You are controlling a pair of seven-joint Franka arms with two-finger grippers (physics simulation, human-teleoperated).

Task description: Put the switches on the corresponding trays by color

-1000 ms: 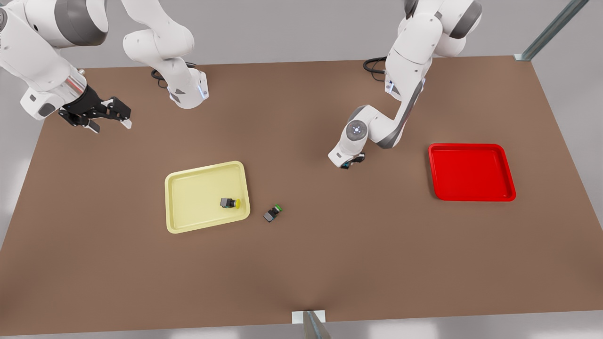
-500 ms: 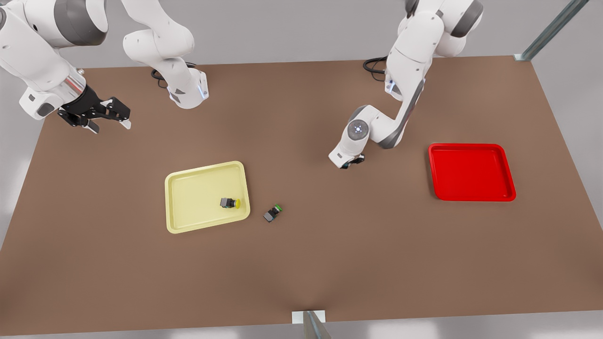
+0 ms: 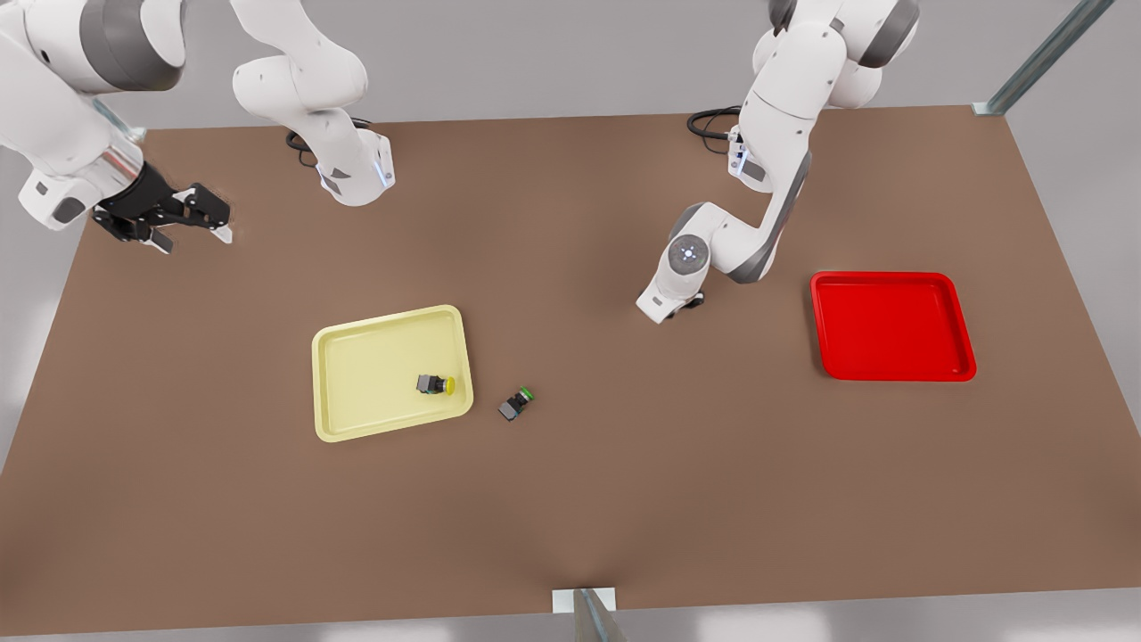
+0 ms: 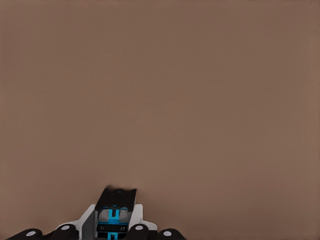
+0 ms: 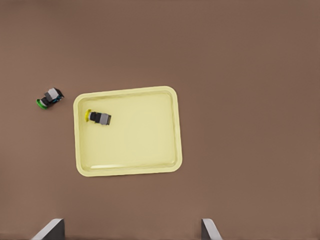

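Two arms, one raised with its tool spread, one folded low with its tool closed.

The right tool [image 3: 194,239] hangs at the upper left of the front view on a raised, angled wrist; its fingers [image 5: 50,231] stand wide apart. The left tool [image 3: 677,308] sits right of centre, tucked under a sharply bent elbow and wrist and pointing down, with its fingers [image 4: 116,200] drawn together.

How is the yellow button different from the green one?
The yellow switch has a yellow cap; the green switch a green one. The yellow switch lies inside the yellow tray; the green switch lies on the bare table beside it. Both have black-grey bodies, lying on their sides.
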